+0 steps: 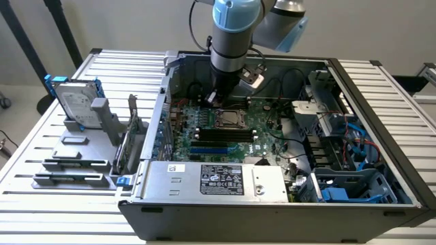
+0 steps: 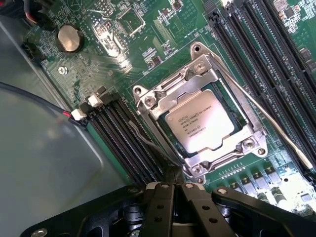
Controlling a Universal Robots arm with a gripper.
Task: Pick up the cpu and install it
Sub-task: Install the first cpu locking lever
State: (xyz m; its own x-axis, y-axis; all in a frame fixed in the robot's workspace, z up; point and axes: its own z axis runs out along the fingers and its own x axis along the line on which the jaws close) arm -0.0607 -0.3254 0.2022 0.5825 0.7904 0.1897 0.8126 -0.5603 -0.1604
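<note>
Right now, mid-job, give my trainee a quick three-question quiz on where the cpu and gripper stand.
1. True or false: the cpu lies inside the socket frame on the motherboard.
2. The gripper is: A open; B shut on the cpu; C shut, holding nothing.
3. Fill in: the hard drive stands outside the case, on the exterior view's ____.
Key: 1 true; 2 C; 3 left.

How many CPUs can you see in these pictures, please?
1: the cpu lies in the motherboard socket, inside its metal frame, beside the black memory slots. Others could be hidden elsewhere in the case.
</note>
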